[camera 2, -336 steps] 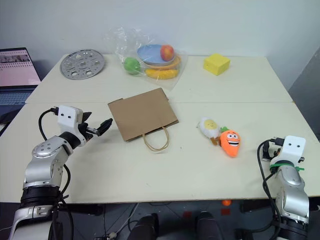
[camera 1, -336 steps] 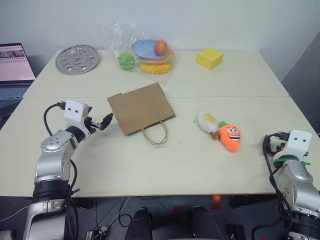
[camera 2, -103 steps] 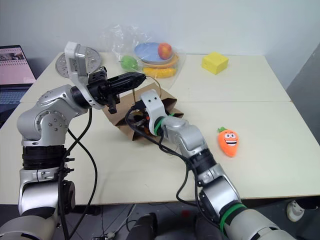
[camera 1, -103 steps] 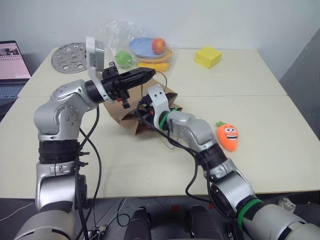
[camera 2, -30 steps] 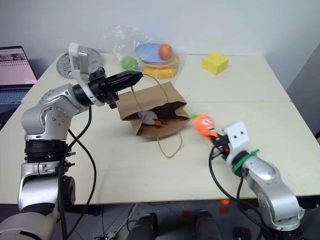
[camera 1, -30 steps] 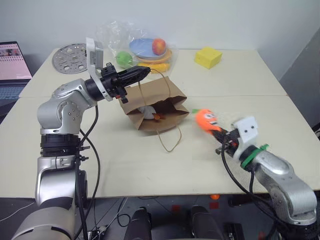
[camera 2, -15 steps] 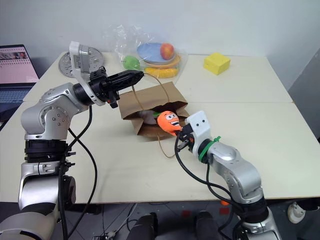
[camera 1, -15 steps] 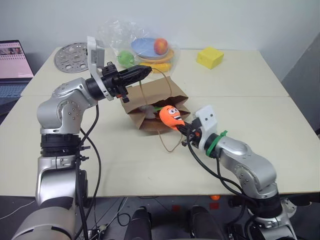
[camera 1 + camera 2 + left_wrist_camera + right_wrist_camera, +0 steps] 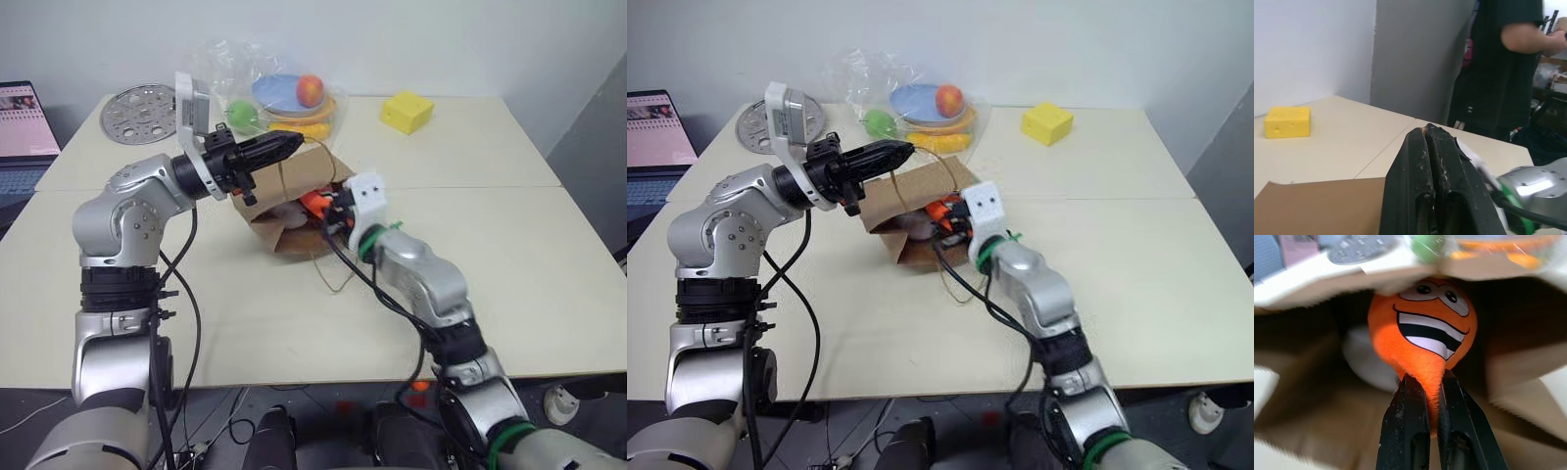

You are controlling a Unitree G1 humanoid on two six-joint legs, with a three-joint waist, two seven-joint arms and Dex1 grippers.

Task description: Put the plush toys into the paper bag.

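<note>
The brown paper bag [image 9: 911, 188] lies on its side mid-table with its mouth held open. My left gripper [image 9: 291, 143] is above it, shut on the bag's upper loop handle, and its closed fingers [image 9: 1415, 166] hide the pinch itself. My right gripper [image 9: 1430, 379] is shut on the tip of the orange carrot plush [image 9: 1422, 328], which is face-up just inside the bag's mouth [image 9: 313, 203]. The white egg-shaped plush [image 9: 1364, 357] lies deeper in the bag, beside the carrot.
The bag's lower handle loop [image 9: 333, 279] trails on the table. At the back stand a clear plastic bag of toy fruit [image 9: 284, 98], a yellow block [image 9: 409, 112] and a perforated metal disc [image 9: 144, 113]. A laptop [image 9: 24, 127] is far left. A person [image 9: 1508, 63] stands beyond the table.
My right gripper has carried the carrot plush left and forward across the table, up to the bag and into its mouth. The left gripper has kept the bag's handle up, still.
</note>
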